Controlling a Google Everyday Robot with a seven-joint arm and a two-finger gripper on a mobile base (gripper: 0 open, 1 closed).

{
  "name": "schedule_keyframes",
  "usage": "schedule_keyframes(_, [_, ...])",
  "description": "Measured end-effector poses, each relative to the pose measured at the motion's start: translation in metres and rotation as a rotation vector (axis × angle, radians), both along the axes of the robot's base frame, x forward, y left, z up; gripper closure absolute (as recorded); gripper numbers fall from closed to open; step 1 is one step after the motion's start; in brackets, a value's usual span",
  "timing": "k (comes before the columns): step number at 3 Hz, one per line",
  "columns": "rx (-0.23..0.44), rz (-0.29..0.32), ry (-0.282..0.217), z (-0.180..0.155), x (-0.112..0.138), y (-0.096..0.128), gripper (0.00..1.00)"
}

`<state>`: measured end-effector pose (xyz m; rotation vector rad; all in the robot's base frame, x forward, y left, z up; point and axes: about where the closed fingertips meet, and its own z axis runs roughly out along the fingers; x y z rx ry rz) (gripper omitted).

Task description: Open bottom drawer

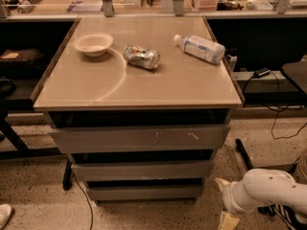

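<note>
The bottom drawer [144, 192] is the narrowest of three grey drawers under the table, with a plain face; it sits pushed in. Above it are the mid-width drawer [142, 170] and the widest drawer [139, 139], which has pale scratch marks. My white arm [266, 190] is low at the lower right, beside the cabinet's right front corner. The gripper [225, 210] points toward the lower frame edge, right of the bottom drawer and apart from it; it is partly cut off by the frame.
On the tabletop [182, 83] are a white bowl [93, 44], a crushed can [142, 57] and a plastic bottle [199, 48] lying on its side. Cables [273, 109] trail on the speckled floor at right. A black leg [14, 140] stands at left.
</note>
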<state>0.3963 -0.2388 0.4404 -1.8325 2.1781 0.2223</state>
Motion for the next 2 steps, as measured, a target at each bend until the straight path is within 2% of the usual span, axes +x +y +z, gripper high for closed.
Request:
schedule_keyframes(1, [0.007,0.003,0.007,-0.006,0.0,0.002,0.0])
schedule_keyframes(2, [0.03,-0.015,-0.007,-0.051,-0.008,0.007,0.0])
